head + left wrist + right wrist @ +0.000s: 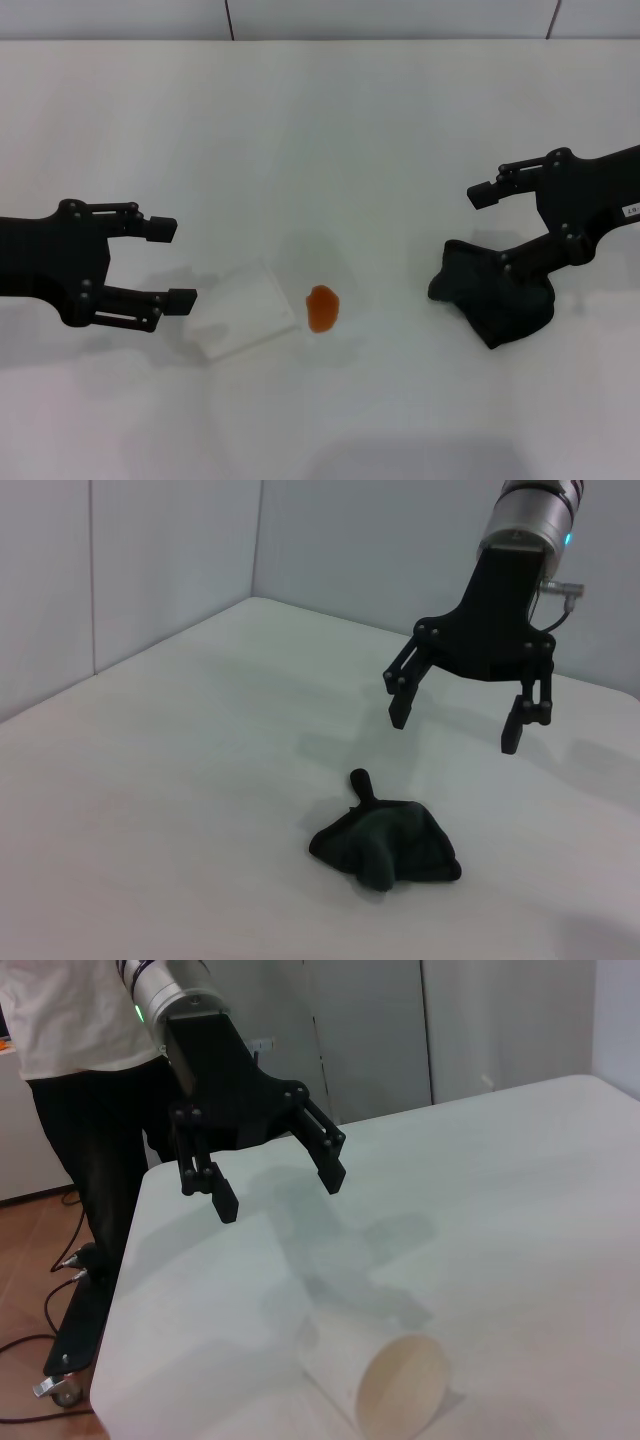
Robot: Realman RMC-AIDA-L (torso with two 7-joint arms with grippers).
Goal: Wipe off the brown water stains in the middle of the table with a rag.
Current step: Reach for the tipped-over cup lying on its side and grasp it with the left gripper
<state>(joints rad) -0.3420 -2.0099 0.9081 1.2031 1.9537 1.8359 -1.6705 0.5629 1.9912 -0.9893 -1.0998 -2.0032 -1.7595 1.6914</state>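
The left gripper is hovering wide open and empty at 9 o'clock, beside a cup lying on the table. The brown water stains are sitting centrally. At 3 o'clock, the right gripper, spread open, is gripping nothing above the rag.

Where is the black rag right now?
In the head view the rag lies on the table at the robot's right, under the open right gripper, well right of the brown stain.

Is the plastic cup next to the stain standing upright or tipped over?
Tipped over. The cup lies on its side on the table; the right wrist view shows its round mouth facing sideways.
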